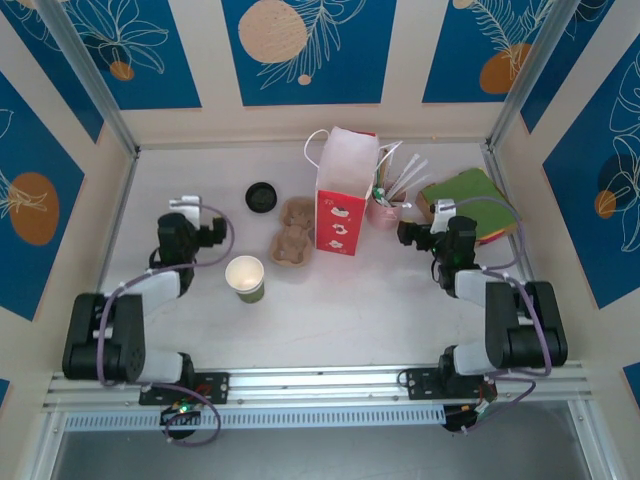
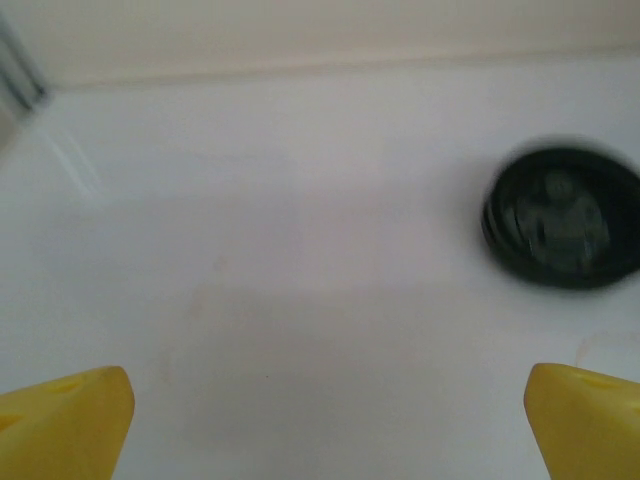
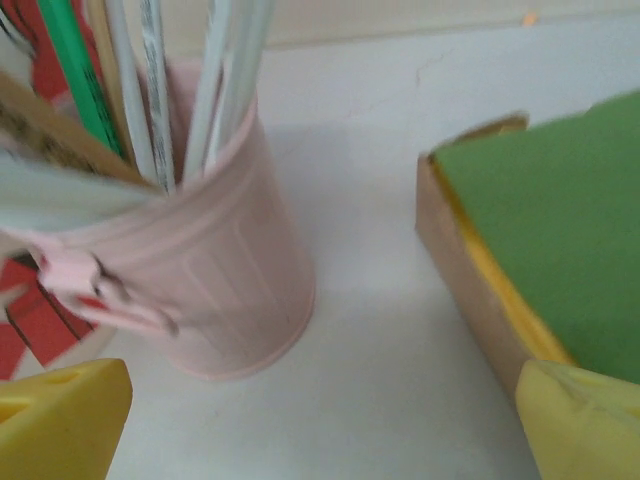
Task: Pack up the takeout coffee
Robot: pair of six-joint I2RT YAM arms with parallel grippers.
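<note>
The red-and-white bag (image 1: 343, 205) stands open mid-table, ready for loading, with the pulp carrier (image 1: 291, 234) just beside it. The only coffee I find is a green cup (image 1: 245, 278), lidless, at near left. Its black lid (image 1: 261, 196) lies well apart. My left gripper (image 2: 326, 425) gapes empty facing that lid. My right gripper (image 3: 320, 425) gapes empty before the pink straw pot (image 3: 200, 290).

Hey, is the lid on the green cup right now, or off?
Off. The green paper cup stands upright, its cream inside showing; the black lid lies apart from it on the table.
</note>
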